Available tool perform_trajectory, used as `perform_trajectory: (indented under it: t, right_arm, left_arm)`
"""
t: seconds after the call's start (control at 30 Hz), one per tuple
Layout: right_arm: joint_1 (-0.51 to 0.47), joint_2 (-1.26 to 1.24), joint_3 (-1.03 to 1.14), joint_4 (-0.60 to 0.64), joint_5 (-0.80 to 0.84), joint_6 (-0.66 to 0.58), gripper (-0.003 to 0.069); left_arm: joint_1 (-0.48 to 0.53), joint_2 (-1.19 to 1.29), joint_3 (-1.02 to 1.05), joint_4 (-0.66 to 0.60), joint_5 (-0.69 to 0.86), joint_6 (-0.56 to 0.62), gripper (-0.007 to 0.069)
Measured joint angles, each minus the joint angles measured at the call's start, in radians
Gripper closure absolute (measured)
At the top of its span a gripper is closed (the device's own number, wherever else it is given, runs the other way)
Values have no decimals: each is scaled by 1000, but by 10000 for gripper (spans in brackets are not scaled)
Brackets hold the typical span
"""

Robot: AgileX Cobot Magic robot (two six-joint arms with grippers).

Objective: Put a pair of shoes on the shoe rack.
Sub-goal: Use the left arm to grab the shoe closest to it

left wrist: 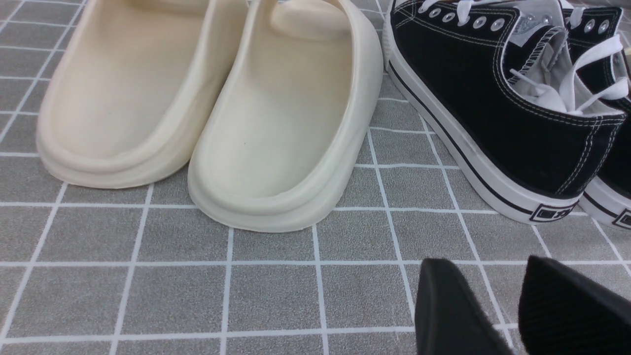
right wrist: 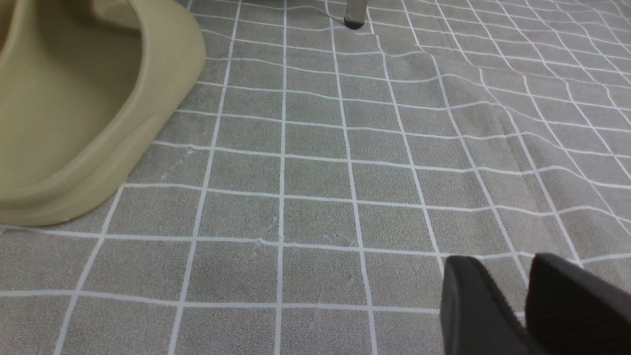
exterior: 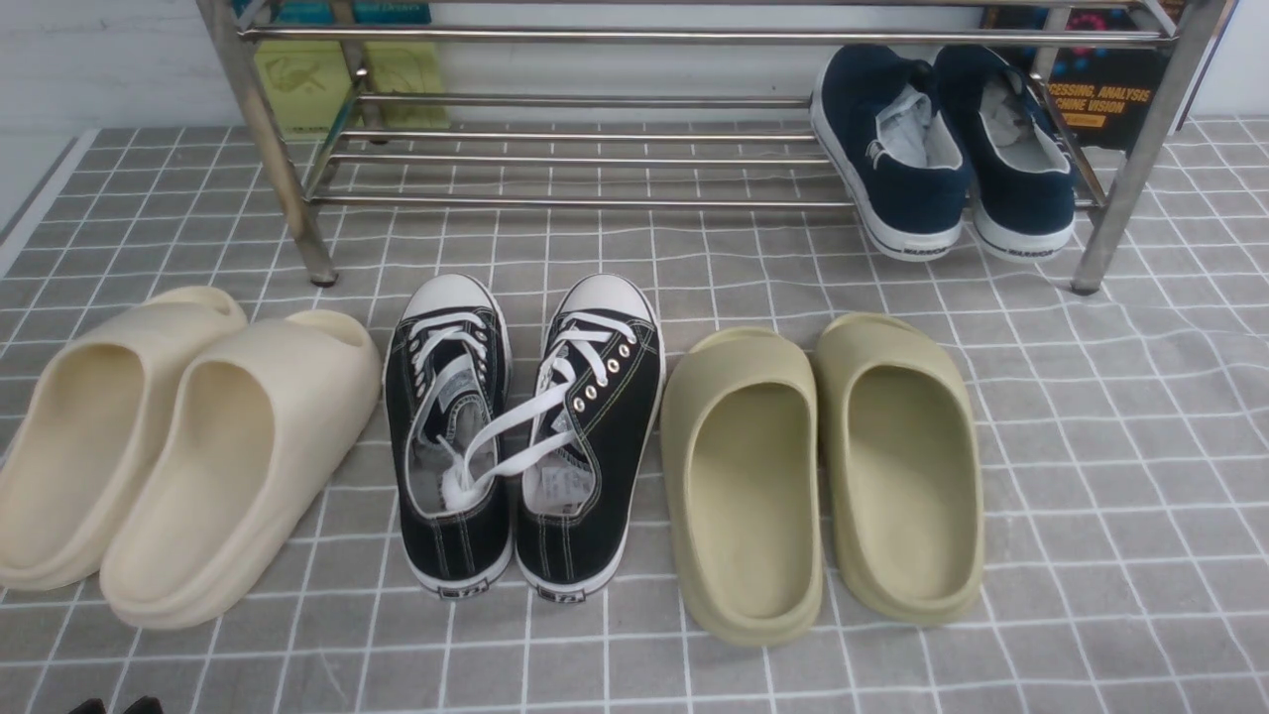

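Note:
The two black canvas sneakers, the left one (exterior: 448, 436) and the right one (exterior: 587, 436), stand side by side on the grey checked cloth, toes toward the shoe rack (exterior: 595, 201). Their white laces hang loose across each other. The silver rack stands at the back, and its left and middle bars are bare. My left gripper (left wrist: 485, 268) is open and empty, low over the cloth on the near side of the cream slides. Only its tips (exterior: 114, 706) show in the front view. My right gripper (right wrist: 498, 264) is narrowly open and empty over bare cloth.
Navy slip-ons (exterior: 942, 149) sit on the rack's lower shelf at the right. Cream slides (exterior: 178, 446) lie left of the sneakers and olive slides (exterior: 823, 476) lie to their right. One olive slide (right wrist: 74, 98) and a rack leg (right wrist: 354, 12) show in the right wrist view.

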Motion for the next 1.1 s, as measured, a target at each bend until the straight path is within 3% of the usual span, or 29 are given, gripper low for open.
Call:
perform_trajectory:
  t: [1.1]
  right_arm:
    - [0, 0, 0, 0, 1, 0, 421]
  left_arm:
    - [0, 0, 0, 0, 0, 0, 386]
